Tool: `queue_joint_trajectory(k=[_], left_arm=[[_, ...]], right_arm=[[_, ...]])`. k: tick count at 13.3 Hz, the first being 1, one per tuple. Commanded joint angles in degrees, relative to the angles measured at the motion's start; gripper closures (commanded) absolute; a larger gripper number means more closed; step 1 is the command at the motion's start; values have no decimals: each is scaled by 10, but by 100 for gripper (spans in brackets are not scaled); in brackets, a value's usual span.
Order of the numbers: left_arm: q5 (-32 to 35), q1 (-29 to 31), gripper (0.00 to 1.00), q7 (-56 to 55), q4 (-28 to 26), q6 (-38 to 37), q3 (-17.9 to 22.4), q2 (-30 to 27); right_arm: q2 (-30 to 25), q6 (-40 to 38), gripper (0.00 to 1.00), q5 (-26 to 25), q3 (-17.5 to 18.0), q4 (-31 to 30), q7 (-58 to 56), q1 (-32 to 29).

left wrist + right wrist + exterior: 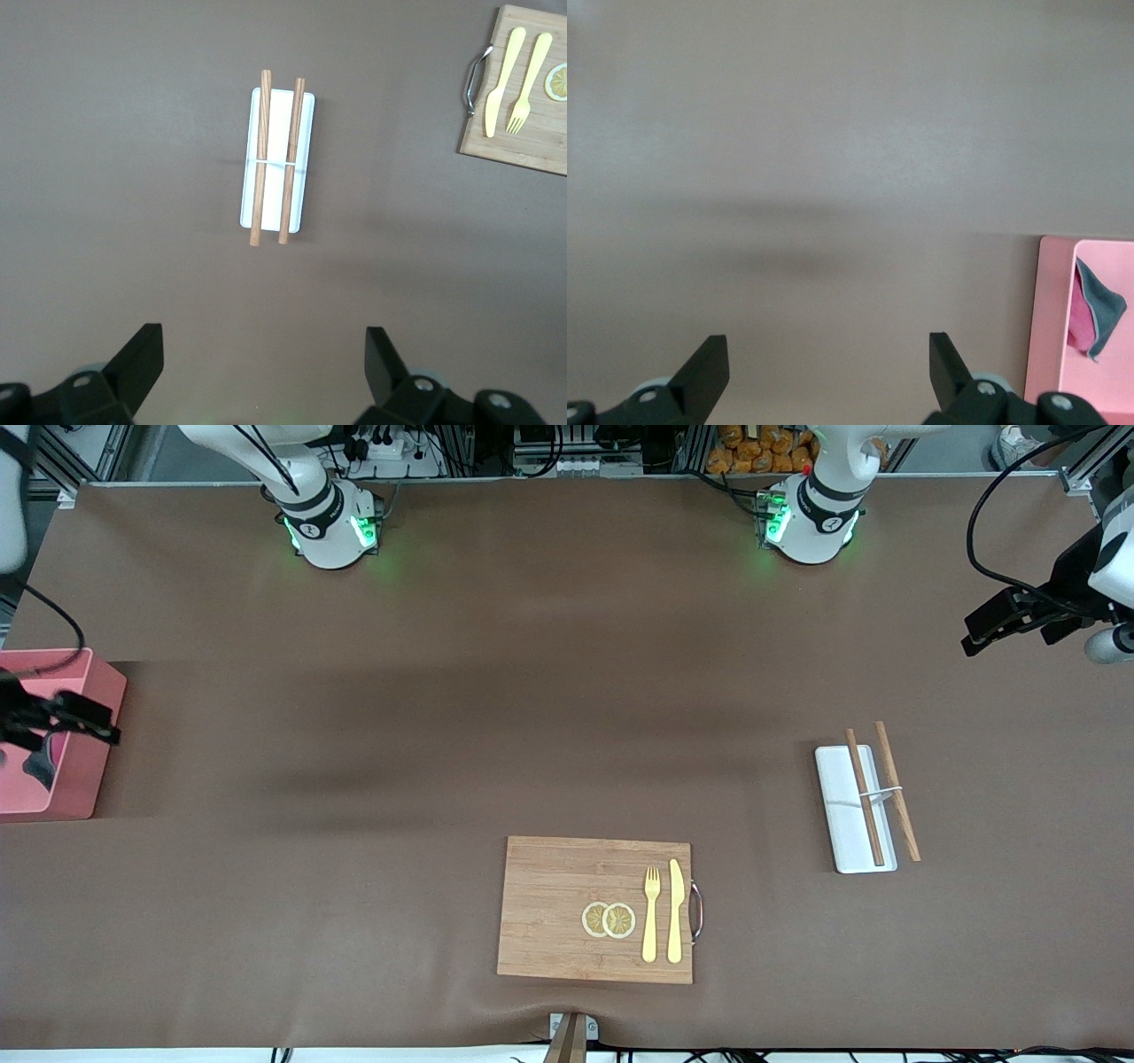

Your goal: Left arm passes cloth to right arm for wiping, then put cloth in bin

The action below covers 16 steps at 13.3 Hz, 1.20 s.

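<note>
The pink bin [81,779] stands at the right arm's end of the table. In the right wrist view the cloth [1096,314] lies crumpled inside the bin [1050,319], dark red and grey faces both showing. My right gripper [93,722] hangs in the air about over the bin's inner wall, open and holding nothing; its jaws [828,354] frame bare table beside the bin. My left gripper [983,631] hovers over bare table at the left arm's end, open and holding nothing [264,354].
A white tray [840,815] with a pair of chopsticks [897,790] across it lies toward the left arm's end. A wooden board [549,908] near the front camera carries a fork [651,917], a knife [675,911] and lemon slices [609,919].
</note>
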Motion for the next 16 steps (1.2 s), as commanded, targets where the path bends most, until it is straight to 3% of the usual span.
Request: queue_joint_trajectory(k=[1, 6, 16], left_arm=[[7, 1, 0, 4, -6, -2, -2, -14], [7, 0, 0, 6, -2, -2, -3, -16], [5, 0, 0, 15, 22, -2, -4, -7]], right_arm=[[-63, -20, 0, 11, 4, -19, 8, 10], [-67, -2, 0, 33, 39, -21, 144, -2], [-69, -15, 0, 8, 37, -20, 132, -2]])
